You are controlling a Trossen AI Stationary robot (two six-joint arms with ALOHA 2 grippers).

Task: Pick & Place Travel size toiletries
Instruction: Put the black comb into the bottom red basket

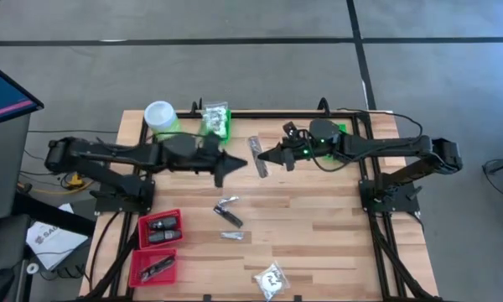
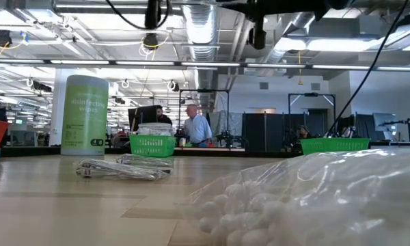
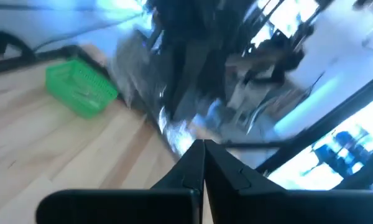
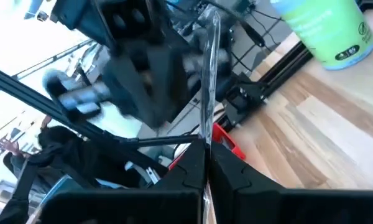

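A white packet (image 1: 271, 280) lay at the table's (image 1: 318, 226) near edge, silvery sachets (image 1: 228, 211) mid-table. Farther back, the right gripper (image 1: 265, 157) was clamped on a slim sachet (image 1: 258, 157); the left gripper (image 1: 235, 160), closed and empty, hovered just beside it.
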